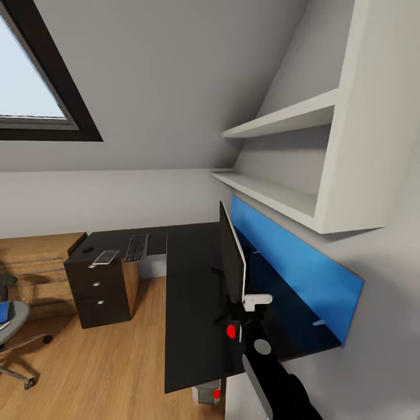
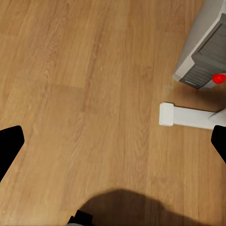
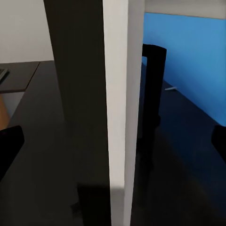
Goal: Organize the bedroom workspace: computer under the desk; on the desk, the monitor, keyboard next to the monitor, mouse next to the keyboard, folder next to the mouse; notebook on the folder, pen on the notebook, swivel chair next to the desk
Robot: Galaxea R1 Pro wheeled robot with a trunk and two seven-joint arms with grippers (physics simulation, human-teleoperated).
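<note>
The monitor [image 1: 232, 262] stands edge-on upon the black desk [image 1: 186, 326], a red light [image 1: 231, 331] at its lower corner. My right gripper [image 1: 242, 318] is open and straddles the monitor's near edge [image 3: 117, 94], its fingertips [image 3: 9, 146] wide apart. At the desk's far end lie the keyboard [image 1: 137, 248], a small flat grey rectangle [image 1: 106, 256] and a small dark round thing [image 1: 87, 249]. The swivel chair [image 1: 14, 332] at far left carries the blue folder [image 1: 4, 311]. The computer [image 1: 207, 394] stands under the desk. My left gripper [image 2: 113, 146] hangs open over the floor beside the computer [image 2: 205, 47].
A blue wall panel [image 1: 291, 262] runs behind the desk, with white shelves [image 1: 280, 192] above it. The drawer unit [image 1: 99, 291] sits under the desk's far end, next to a wooden dresser [image 1: 35, 256]. A white desk foot [image 2: 188, 117] rests on the wooden floor.
</note>
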